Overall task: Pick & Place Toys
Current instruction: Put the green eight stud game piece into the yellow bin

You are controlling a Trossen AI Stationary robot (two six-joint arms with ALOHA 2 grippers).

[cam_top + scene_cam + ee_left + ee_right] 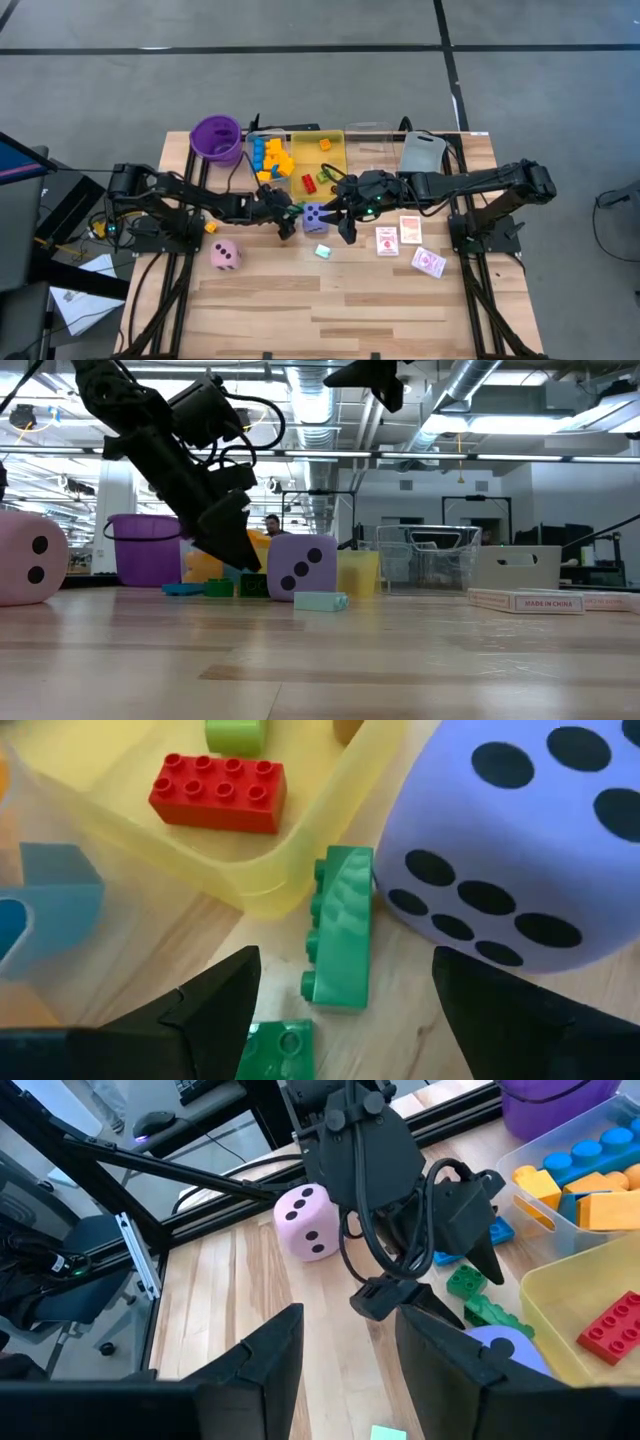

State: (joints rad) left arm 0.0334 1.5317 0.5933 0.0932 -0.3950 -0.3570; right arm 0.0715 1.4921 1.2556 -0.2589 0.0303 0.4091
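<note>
Beside the yellow tray (250, 880), touching its corner, lies a green block (340, 935), w/ the purple die (520, 840) just on its other side. A second green block (278, 1048) sits close by. Left gripper (340, 995) hangs over the first block, fingers spread either side, nothing held — prob. lined up to grab it for the tray, where a red block (218, 792) lies. Right gripper (345, 1350) waits above the die, part open & empty. Pink die (226, 254) sits well away from the tray.
</note>
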